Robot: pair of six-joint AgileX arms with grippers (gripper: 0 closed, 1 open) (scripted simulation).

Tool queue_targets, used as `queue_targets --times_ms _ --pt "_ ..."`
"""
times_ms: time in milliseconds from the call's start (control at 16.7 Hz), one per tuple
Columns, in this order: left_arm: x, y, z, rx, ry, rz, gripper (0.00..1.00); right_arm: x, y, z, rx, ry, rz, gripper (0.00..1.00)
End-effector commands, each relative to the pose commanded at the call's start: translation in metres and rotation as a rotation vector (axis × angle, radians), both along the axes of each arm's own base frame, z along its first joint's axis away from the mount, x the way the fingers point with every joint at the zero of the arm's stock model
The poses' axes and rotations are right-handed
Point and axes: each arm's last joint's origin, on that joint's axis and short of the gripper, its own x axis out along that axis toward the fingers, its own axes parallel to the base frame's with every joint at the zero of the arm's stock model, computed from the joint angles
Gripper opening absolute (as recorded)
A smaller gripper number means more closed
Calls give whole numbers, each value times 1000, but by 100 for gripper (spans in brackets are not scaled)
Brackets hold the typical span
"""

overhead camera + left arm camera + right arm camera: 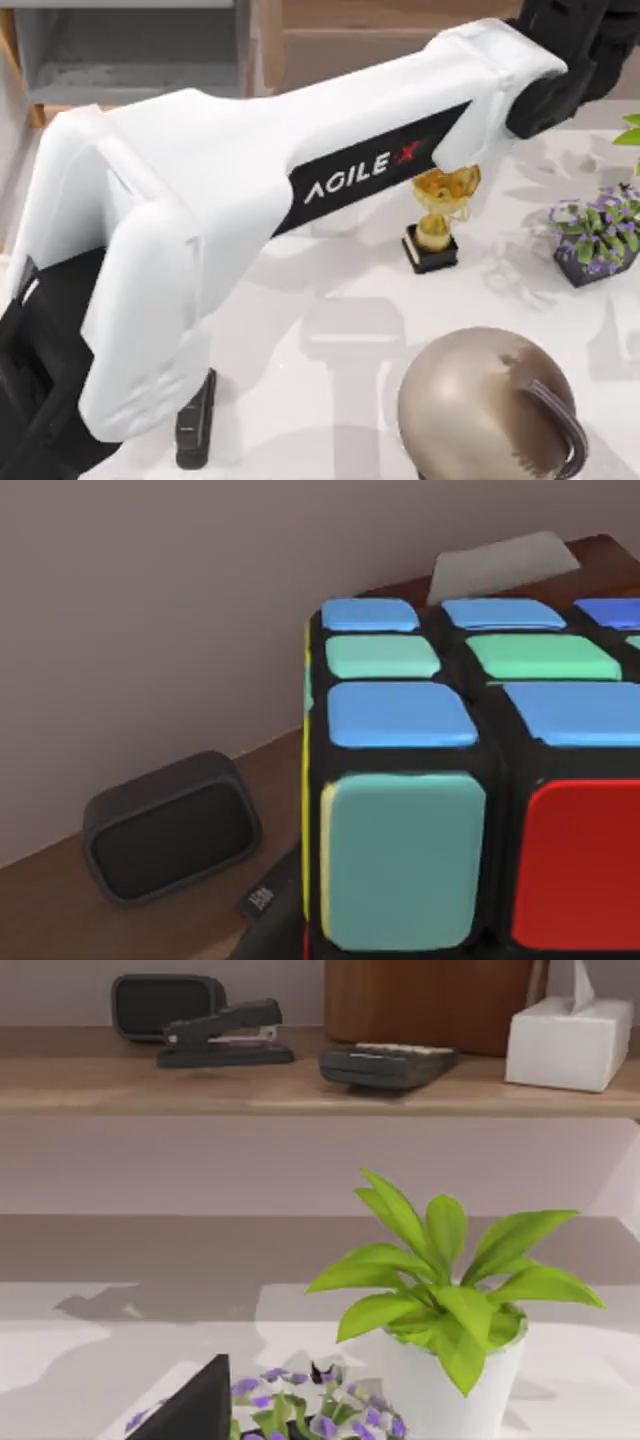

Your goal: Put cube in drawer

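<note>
- The cube [470, 780] is seen close against the left wrist camera; whether the left tool grips it cannot be told.
- It should be kept level until the drawer [130, 50] at the table's far left corner is reached.

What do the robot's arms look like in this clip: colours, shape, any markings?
The left arm has chunky, rounded white shells joined by black sections. A black strip along one link bears "AGILE" in white with a red X. Its far end, toward the top view's upper right, is black. In the right wrist view, a dark angular part sits at the edge.
</note>
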Motion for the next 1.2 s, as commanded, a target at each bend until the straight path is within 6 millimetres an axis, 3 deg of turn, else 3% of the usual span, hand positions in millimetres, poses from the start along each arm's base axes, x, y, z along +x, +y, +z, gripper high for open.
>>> queue_targets --times_ms 180,420,540,660,780,900,1020,1200 --pt "-27 -12 7 178 60 -174 0 0 0 0 0 0 0 100" --pt "-58 -24 -3 422 175 -385 0 0 0 0 0 0 0 100" --pt "-63 -20 -10 532 251 -457 0 0 0 0 0 0 0 100" --pt "-54 -2 -12 617 343 -489 0 0 0 0 0 0 0 100" --pt "-34 28 -5 672 441 -478 0 0 0 0 0 0 0 100" --pt "-7 71 6 701 554 -424 0 0 0 0 0 0 0 100" --pt "24 126 16 705 685 -333 0 0 0 0 0 0 0 100" --pt "73 232 22 655 921 -131 0 0 0 0 0 0 0 100"
